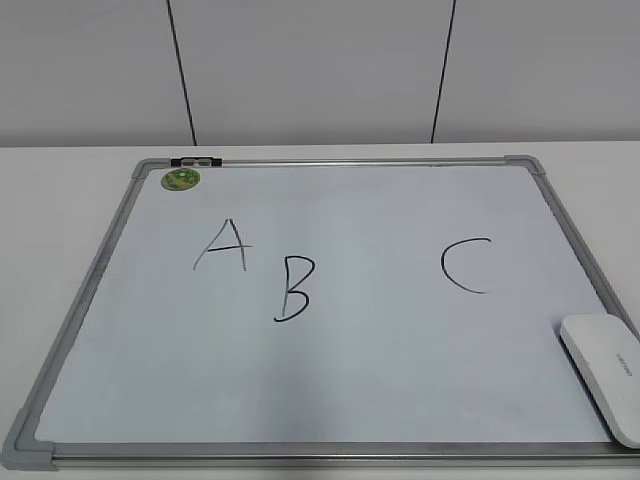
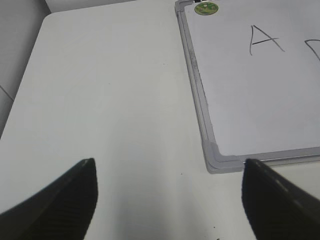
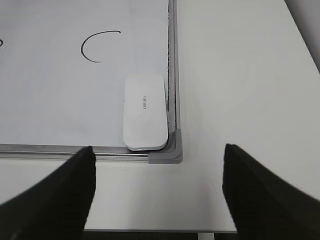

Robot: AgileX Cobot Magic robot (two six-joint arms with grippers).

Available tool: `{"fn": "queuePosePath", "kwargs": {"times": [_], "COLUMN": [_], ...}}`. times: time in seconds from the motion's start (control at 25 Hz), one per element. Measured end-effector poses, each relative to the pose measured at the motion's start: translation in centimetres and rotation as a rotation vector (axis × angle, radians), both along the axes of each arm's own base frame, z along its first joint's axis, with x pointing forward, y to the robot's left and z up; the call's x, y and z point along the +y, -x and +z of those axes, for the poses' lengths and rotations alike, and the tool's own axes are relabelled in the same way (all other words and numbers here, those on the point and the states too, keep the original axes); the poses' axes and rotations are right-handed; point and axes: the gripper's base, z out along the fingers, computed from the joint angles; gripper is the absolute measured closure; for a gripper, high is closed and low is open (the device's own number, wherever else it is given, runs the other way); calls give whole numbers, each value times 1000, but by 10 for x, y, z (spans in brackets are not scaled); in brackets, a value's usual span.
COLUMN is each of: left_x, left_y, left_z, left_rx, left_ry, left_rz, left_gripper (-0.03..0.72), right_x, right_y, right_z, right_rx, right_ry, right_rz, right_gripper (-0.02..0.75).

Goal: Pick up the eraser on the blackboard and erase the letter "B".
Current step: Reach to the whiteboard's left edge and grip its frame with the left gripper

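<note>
The blackboard is a white board with a grey frame, lying flat on the table. The black letter "B" is drawn near its middle. The white eraser lies in the board's near right corner and also shows in the right wrist view. My right gripper is open and empty above the bare table, just in front of that corner. My left gripper is open and empty above the table, left of the board's near left corner. Neither gripper shows in the exterior view.
A black "A" and a black "C" flank the "B". A green round magnet sits at the board's far left corner. The white table extends left of the board, and its front edge lies under my right gripper.
</note>
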Motion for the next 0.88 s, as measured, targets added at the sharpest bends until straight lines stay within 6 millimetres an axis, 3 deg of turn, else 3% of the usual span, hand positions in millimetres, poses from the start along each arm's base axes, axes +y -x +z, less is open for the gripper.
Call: {"fn": "queuePosePath", "kwargs": {"times": [0.56,0.8,0.88], "left_x": [0,0,0], "left_y": [0,0,0], "left_z": [0,0,0], "left_rx": [0,0,0], "left_ry": [0,0,0], "left_rz": [0,0,0], "left_gripper": [8,119,125], "right_x": [0,0,0], "right_y": [0,0,0], "right_z": [0,0,0], "right_rx": [0,0,0], "right_ry": [0,0,0], "right_rz": [0,0,0], "right_gripper": [151,151,151]}}
